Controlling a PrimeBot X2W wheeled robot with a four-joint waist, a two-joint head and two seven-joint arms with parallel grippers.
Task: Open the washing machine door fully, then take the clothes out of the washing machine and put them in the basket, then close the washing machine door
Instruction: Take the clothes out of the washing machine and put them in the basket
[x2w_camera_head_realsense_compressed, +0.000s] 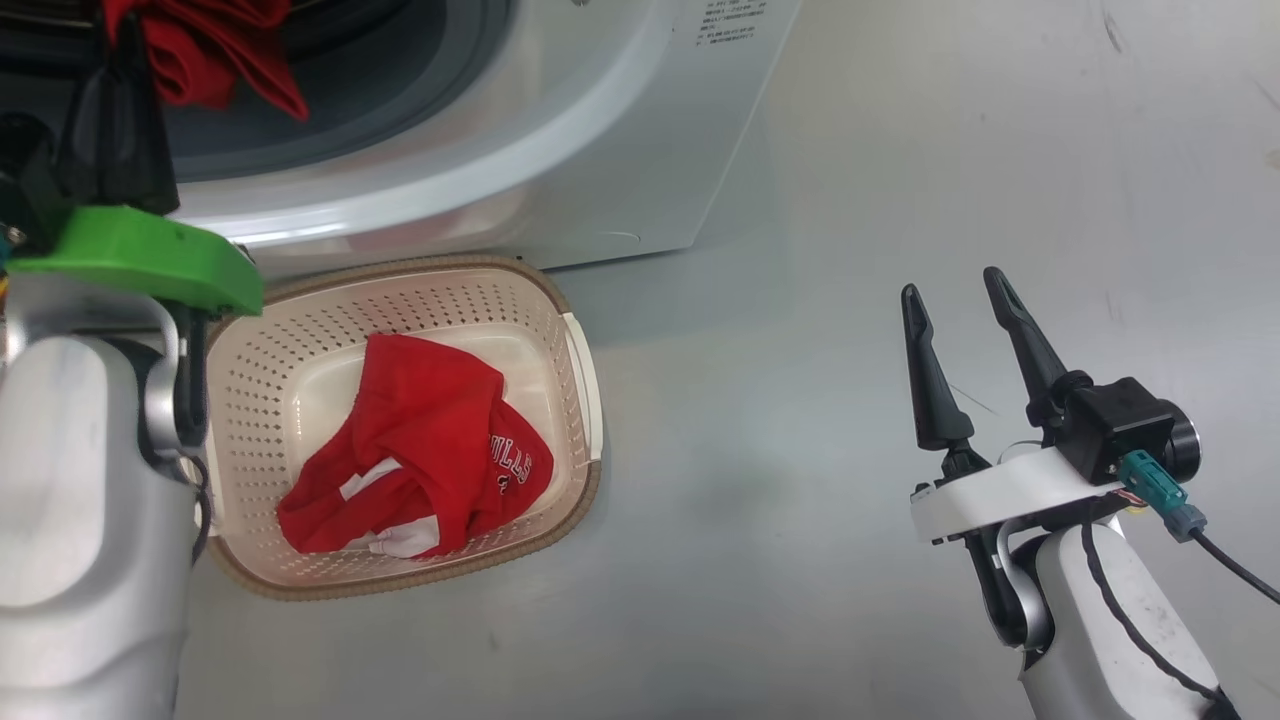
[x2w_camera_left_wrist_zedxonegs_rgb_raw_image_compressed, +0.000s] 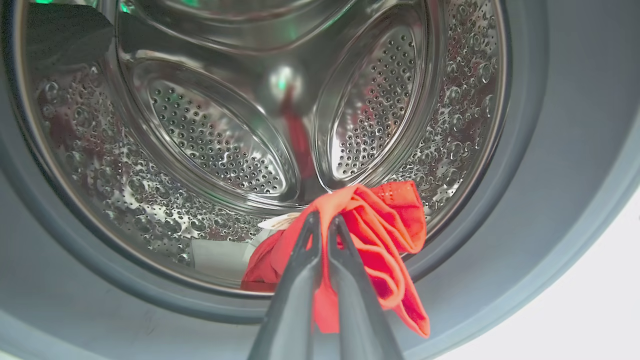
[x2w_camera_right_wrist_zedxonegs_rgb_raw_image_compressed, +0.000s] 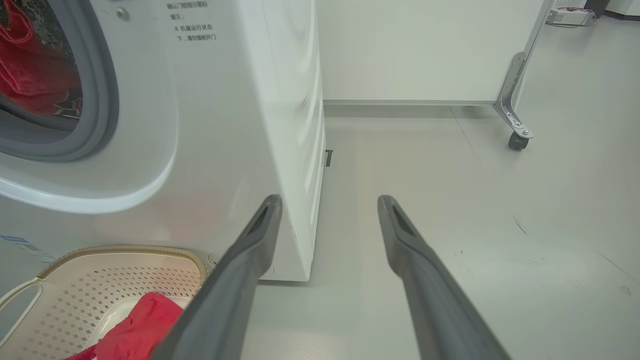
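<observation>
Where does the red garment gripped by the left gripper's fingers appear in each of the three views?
Head view: the red garment sits at the top left corner, before the grey gasket.
Left wrist view: lower centre, pinched between the shut fingers of the left gripper.
Right wrist view: upper left edge, inside the round opening.
Shared landmark: the grey gasket ringing the opening.

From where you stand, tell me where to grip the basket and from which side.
Probably the white side handle of the basket, coming from above on the robot's right. It juts out sideways and lies nearest the open right gripper.
</observation>
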